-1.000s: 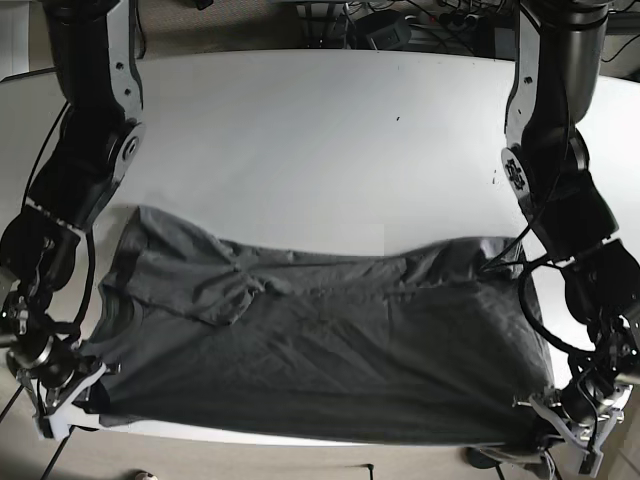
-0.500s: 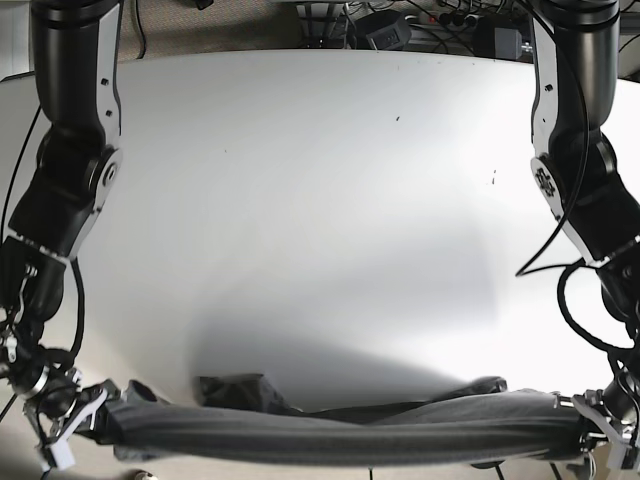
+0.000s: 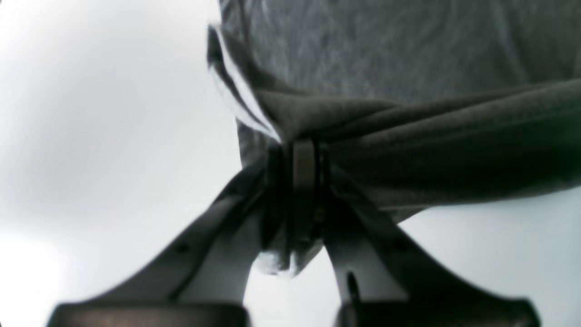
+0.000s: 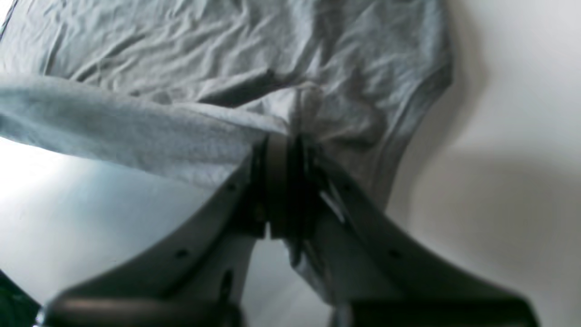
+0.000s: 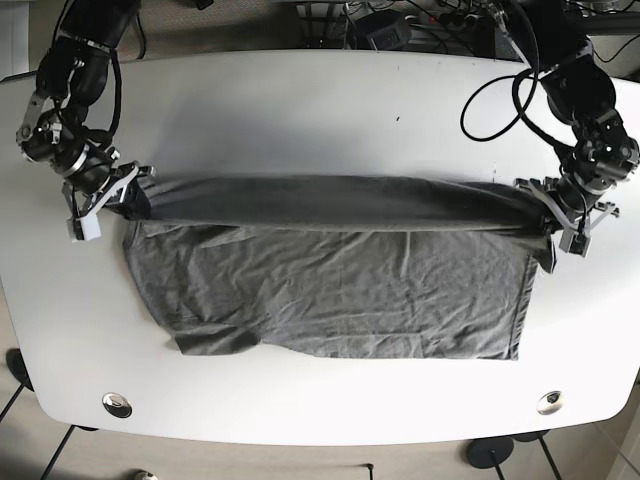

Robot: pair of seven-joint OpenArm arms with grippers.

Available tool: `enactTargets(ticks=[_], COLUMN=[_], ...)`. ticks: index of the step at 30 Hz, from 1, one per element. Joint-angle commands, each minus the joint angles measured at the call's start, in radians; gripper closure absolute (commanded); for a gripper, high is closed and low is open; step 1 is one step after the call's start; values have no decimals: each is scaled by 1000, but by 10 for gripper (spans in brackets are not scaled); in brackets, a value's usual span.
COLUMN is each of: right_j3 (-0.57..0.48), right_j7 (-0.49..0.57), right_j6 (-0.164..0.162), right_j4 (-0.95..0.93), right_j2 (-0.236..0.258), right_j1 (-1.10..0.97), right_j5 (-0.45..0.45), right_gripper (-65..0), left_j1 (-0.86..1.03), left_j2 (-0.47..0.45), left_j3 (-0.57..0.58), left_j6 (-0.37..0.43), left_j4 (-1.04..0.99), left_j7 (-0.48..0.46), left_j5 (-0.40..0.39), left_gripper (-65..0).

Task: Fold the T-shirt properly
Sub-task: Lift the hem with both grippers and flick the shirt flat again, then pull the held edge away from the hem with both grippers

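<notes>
The grey T-shirt (image 5: 330, 290) hangs stretched between my two grippers over the white table (image 5: 320, 110), its lower part lying on the table toward the front. My left gripper (image 5: 558, 222) at the right of the base view is shut on the shirt's right edge; its wrist view shows the jaws (image 3: 303, 156) clamped on bunched fabric (image 3: 408, 131). My right gripper (image 5: 100, 208) at the left of the base view is shut on the shirt's left edge; its wrist view shows the jaws (image 4: 281, 154) pinching the cloth (image 4: 181, 68).
Two round fittings (image 5: 117, 404) (image 5: 549, 402) sit in the table near the front edge. Cables and equipment (image 5: 385, 25) lie beyond the table's far edge. Bare table surface spans the far half.
Both grippers have carried the held shirt edge from the table's front edge back up over the table to mid-depth, spreading the shirt out flat beneath the raised edge.
</notes>
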Motion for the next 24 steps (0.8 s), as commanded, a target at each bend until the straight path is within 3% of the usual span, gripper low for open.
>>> enactTargets(ticks=[1, 7, 8, 10, 12, 13, 16, 17, 20, 24], right_j3=[28, 26, 26, 28, 31, 32, 37, 72, 183, 227], right_j7=[32, 32, 32, 32, 32, 32, 32, 35, 32, 32], right_j6=[3, 3, 3, 5, 5, 5, 10, 45, 175, 175], right_j4=[53, 55, 55, 55, 56, 61, 73, 121, 196, 159], right_j2=[22, 21, 22, 24, 26, 26, 26, 18, -33, -37], right_j1=[-62, -148, -160, -188, -209, -231, -260, -280, -303, -297], right_j5=[3, -3, -3, -3, -3, -3, 5, 5, 3, -17], right_gripper=[-19, -21, -21, -33, -120, -263, -609, -650, -650, -623], left_j1=[49, 85, 95, 102, 121, 121, 122, 124, 147, 159], left_j2=[-19, -24, -25, -25, -25, -25, -27, -27, -19, -21], left_j3=[-18, -40, -38, -40, -40, -40, -40, -41, -78, -61], left_j6=[7, 7, 7, 7, 7, 7, 7, 7, 7, 7], left_j4=[36, 4, -4, -4, -2, -1, 18, 60, 182, 171], left_j7=[-21, -21, -21, -17, 23, 63, 92, 92, 94, 88], left_j5=[-2, 7, 7, 7, 7, 4, -2, -2, -2, 0], left_gripper=[0, 0, -24, -146, -300, -390, -408, -403, -403, -403])
